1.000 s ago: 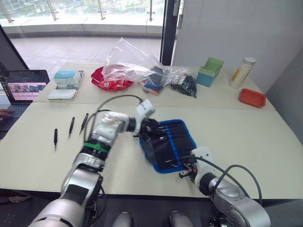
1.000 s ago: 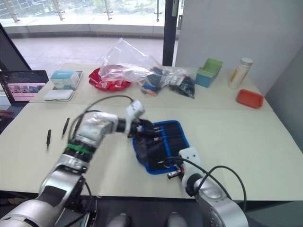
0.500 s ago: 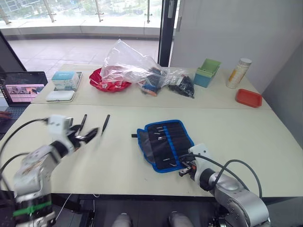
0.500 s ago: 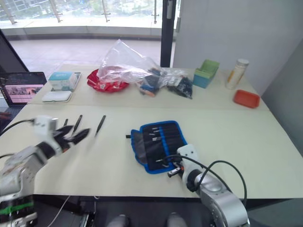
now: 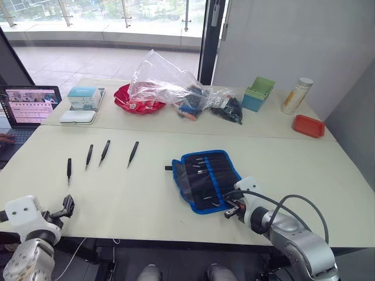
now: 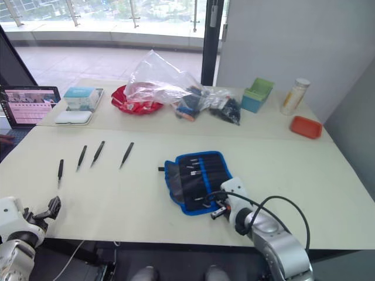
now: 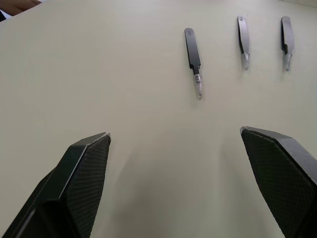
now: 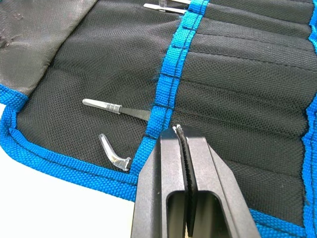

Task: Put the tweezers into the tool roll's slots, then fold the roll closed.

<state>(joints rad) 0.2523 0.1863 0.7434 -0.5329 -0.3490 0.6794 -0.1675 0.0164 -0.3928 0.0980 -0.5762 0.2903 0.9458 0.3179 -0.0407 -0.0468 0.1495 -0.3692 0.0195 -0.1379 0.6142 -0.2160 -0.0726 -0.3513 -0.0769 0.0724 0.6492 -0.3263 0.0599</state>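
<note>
The tool roll (image 5: 202,181) lies open on the table, black with a blue border and a blue centre stripe (image 8: 171,84). Its slots (image 8: 247,69) run across the inner face, and several clear-capped tweezer tips (image 8: 111,108) poke out of them. Several loose tweezers (image 5: 105,151) lie in a row on the table's left, also ahead of the left fingers (image 7: 193,54). My left gripper (image 5: 66,206) hovers open at the near left edge, holding nothing. My right gripper (image 8: 178,131) is shut, its tips over the roll's near end at the centre stripe.
On the far table sit a crumpled clear plastic bag (image 5: 167,82), a red dish (image 5: 137,99), a green box (image 5: 259,92), a bottle (image 5: 297,95) and a red tray (image 5: 308,126). A laptop (image 5: 29,108) stands at the far left.
My left arm swung away from the roll to the table's near left edge. One more pair of tweezers is now in view in the row on the left. The right gripper stayed put.
</note>
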